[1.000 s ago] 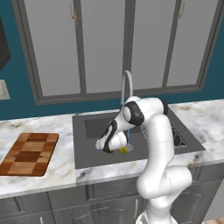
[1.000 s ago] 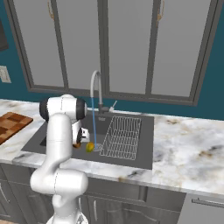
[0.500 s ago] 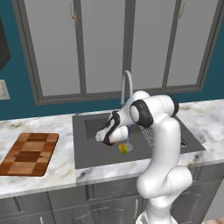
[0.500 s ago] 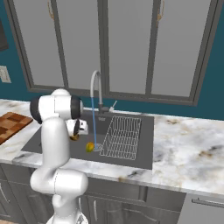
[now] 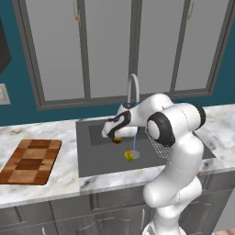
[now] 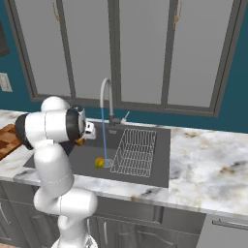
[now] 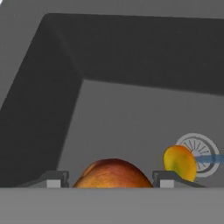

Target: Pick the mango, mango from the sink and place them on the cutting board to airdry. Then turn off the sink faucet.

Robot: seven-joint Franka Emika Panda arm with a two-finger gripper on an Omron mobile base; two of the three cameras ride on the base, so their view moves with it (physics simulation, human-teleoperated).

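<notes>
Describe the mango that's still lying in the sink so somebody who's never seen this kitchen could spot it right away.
Look at the dark grey sink set in the marble counter, below the silver gooseneck faucet. On its floor, beside the round drain where the blue water stream lands, lies a small yellow-green mango. The other mango is orange-brown and sits up between the tool's fingers.

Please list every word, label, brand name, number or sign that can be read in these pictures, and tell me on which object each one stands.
There is no readable text in any view.
Cutting board: a checkered wood pattern, no lettering.
Sink faucet: plain silver, no brand mark.
Orange-brown mango between the pincer tips: no sticker.
Yellow-green mango in the sink: no sticker.
Cabinet doors: plain panels.
</notes>
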